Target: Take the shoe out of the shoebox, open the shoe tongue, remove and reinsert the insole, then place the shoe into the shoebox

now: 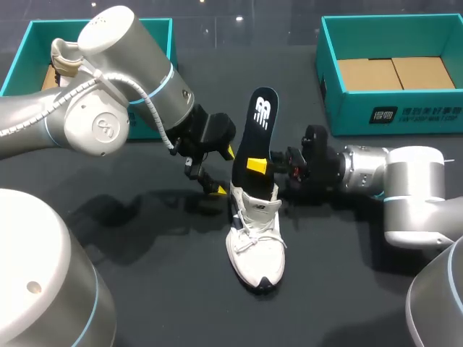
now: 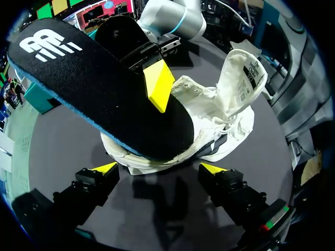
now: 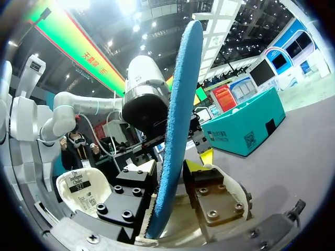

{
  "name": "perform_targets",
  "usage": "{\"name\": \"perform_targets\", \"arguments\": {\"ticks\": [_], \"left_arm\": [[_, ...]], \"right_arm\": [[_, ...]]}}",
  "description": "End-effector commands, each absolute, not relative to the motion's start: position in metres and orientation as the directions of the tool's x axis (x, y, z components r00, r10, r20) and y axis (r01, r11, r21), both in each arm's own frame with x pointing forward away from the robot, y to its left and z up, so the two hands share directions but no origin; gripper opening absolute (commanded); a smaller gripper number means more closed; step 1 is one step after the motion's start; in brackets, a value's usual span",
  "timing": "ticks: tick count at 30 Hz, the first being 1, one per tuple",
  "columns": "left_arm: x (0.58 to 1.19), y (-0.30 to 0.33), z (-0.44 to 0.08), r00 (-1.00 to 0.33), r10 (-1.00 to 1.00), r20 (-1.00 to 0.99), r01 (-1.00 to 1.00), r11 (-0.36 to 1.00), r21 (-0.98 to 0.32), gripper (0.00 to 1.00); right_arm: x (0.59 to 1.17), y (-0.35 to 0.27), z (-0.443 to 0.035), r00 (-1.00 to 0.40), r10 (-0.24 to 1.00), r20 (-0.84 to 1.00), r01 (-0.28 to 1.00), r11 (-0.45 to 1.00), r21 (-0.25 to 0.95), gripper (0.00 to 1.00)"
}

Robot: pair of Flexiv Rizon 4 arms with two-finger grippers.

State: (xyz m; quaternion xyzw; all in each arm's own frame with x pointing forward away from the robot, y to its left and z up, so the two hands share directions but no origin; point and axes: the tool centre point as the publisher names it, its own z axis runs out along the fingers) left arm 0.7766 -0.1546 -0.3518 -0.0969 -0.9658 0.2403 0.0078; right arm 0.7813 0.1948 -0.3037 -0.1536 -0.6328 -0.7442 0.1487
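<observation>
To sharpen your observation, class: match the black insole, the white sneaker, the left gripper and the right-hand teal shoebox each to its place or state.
1 black foam insole
2 white lace-up sneaker
3 left gripper
4 teal cardboard shoebox, right side

A open, beside the sneaker
B holds brown cardboard
C pinched upright by the right gripper
D stands on the black table

Pairs: 1-C, 2-D, 3-A, 4-B

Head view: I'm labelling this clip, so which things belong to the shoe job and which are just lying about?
Job: shoe; insole, held by the right gripper; left gripper, open beside the shoe; left shoebox and right shoebox, though I cannot tell which is the shoe's.
Lying about: brown cardboard in the right shoebox.
</observation>
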Motion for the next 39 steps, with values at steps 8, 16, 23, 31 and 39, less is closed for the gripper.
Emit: {"name": "perform_targets", "arguments": {"ticks": [8,16,23,31,39], "left_arm": [[0.776,-0.155,-0.352,-0.981,0.191,-0.032,0.184,0.867,-0.464,1.00],[0.776,-0.155,-0.352,-0.981,0.191,-0.032,0.184,0.867,-0.464,1.00],[0.776,-0.155,-0.352,-0.981,0.191,-0.032,0.184,0.867,-0.464,1.00],[0.776,-0.155,-0.352,-0.981,0.191,-0.032,0.184,0.867,-0.464,1.00],[0.776,-0.155,-0.352,-0.981,0.191,-0.032,0.184,0.867,-0.464,1.00]], "right_arm": [[0.785,0.196,-0.294,-0.903,0.003,0.429,0.423,-0.166,0.891,0.00],[0.787,0.195,-0.304,-0.869,0.006,0.495,0.491,-0.126,0.862,0.00],[0.775,0.193,-0.320,-0.847,0.013,0.531,0.528,-0.086,0.845,0.00],[0.761,0.195,-0.336,-0.833,-0.001,0.554,0.552,-0.075,0.830,0.00],[0.750,0.201,-0.344,-0.821,-0.014,0.571,0.571,-0.048,0.820,0.00]]}}
